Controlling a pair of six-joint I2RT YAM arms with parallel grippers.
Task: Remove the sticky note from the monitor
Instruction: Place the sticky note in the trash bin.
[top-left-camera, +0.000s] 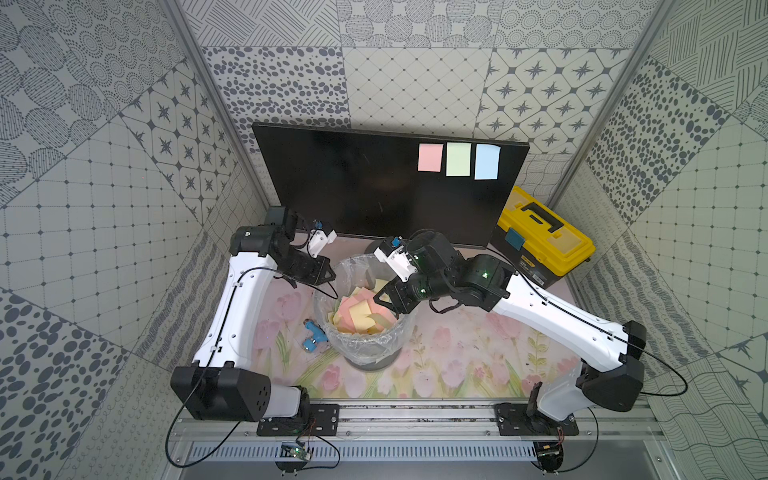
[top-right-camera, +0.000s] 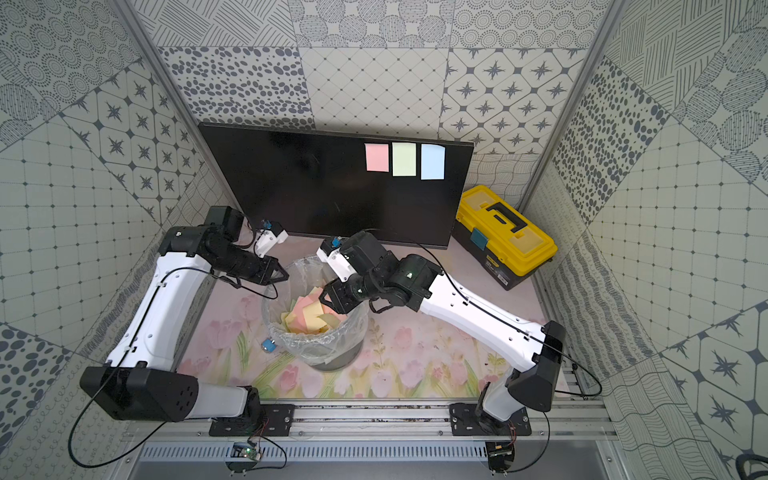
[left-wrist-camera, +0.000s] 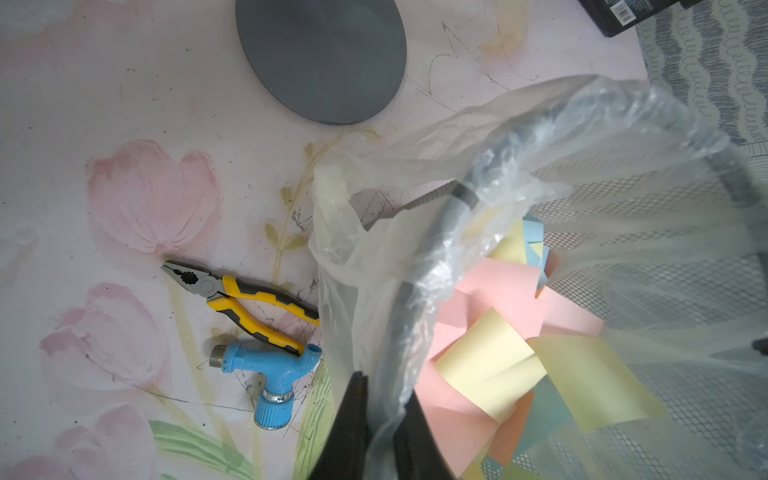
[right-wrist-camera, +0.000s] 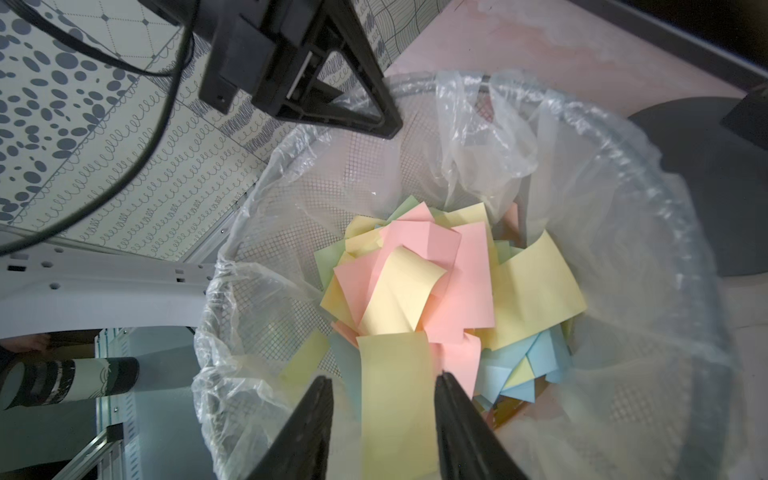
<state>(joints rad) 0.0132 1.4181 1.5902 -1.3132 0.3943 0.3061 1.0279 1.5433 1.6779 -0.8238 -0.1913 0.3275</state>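
The blue sticky note (top-left-camera: 486, 161) at the upper right of the monitor (top-left-camera: 353, 187) should handle as light, limp paper — pinch its lower edge; right claw (right-wrist-camera: 385, 378) spread, left claw (left-wrist-camera: 382, 390) pinching the bin rim (left-wrist-camera: 455, 212).

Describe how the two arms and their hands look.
Both the left arm and right arm have white shells between black joints, with a thin black cable clipped along each. Each wrist carries a small white camera mount with a blue part. The left hand and right hand have black, tapering fingers.
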